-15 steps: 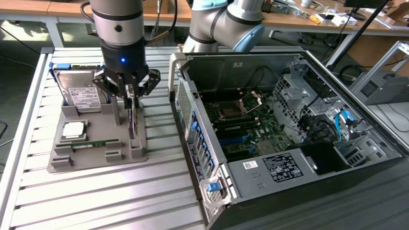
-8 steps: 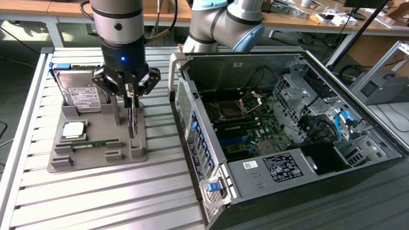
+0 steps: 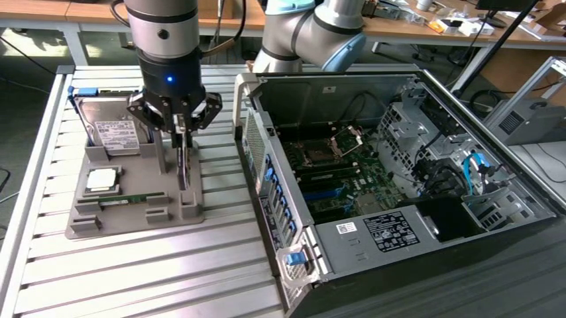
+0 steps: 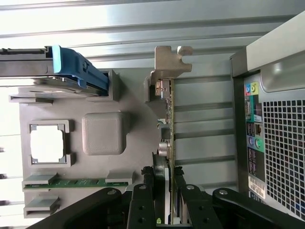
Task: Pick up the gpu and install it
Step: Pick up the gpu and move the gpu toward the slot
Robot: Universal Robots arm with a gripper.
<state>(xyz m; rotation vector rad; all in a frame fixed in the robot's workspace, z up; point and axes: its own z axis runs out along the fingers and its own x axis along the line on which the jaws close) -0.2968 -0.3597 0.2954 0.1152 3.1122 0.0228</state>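
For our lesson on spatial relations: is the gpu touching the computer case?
Apart. The wrist view shows the gpu held by the gripper above its grey holder, with bare table slats between it and the computer case.

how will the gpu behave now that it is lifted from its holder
Probably stiff: the gpu is a thin board held on edge by the gripper above the grey holder. Likely fragile, with exposed components. Its metal bracket may weight one end.

Soft, even overhead light in the exterior view: the slatted table (image 3: 132, 271) bright at lower left, the computer case (image 3: 354, 93) dim inside. In the wrist view the table's slats glare near-white against the dark gripper (image 4: 164, 171).
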